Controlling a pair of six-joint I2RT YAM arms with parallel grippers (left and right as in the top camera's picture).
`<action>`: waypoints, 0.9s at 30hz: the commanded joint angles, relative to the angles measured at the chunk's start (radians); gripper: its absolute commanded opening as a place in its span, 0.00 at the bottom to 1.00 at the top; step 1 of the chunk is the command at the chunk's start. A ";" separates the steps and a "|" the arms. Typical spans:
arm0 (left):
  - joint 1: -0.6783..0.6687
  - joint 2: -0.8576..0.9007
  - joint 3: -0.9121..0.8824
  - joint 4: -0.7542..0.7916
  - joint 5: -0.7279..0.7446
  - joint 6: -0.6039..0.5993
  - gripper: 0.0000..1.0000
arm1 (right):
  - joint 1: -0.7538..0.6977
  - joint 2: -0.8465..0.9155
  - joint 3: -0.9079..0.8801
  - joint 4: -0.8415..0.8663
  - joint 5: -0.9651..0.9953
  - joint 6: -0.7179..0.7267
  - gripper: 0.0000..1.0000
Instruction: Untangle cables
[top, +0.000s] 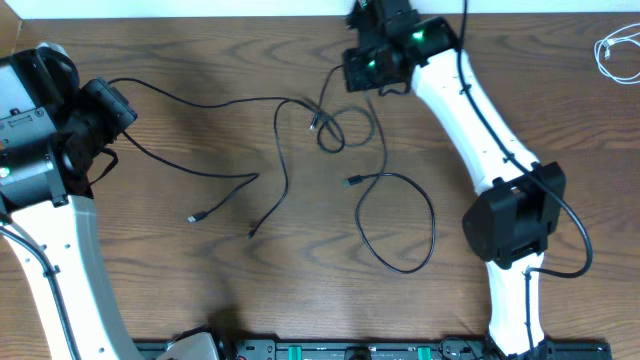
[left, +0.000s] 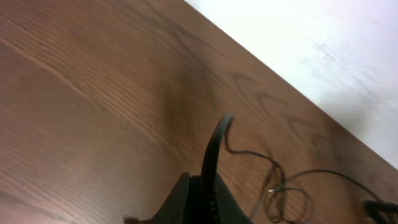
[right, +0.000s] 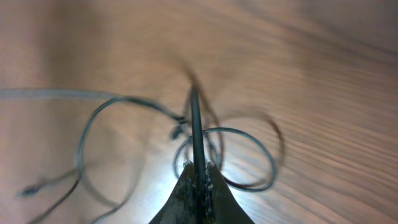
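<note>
Nearest you, two thin black cables (top: 432, 228) sprawl in loose loops on the brown wooden table (top: 150, 270), crossing at mid-table. At the left, your left jaws are pressed together on the left black cable (left: 214, 146). Farther back, your right jaws pinch the right black cable (right: 196, 124). A thin white cable (top: 615, 50) lies bunched at the far right corner, well apart.

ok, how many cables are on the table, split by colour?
black cables: 2 (tangled together mid-table, four plug ends showing)
white cable: 1 (bunched on its own at the far corner)
total: 3
</note>
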 joint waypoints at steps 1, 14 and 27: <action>-0.002 -0.010 0.027 -0.002 -0.092 0.010 0.07 | -0.082 -0.002 0.001 -0.012 0.170 0.148 0.01; -0.001 -0.029 0.027 0.151 -0.168 0.010 0.08 | -0.384 -0.001 -0.013 -0.084 0.195 0.177 0.01; -0.002 -0.065 0.027 0.226 -0.054 0.011 0.07 | -0.425 -0.001 -0.163 0.010 -0.147 -0.038 0.01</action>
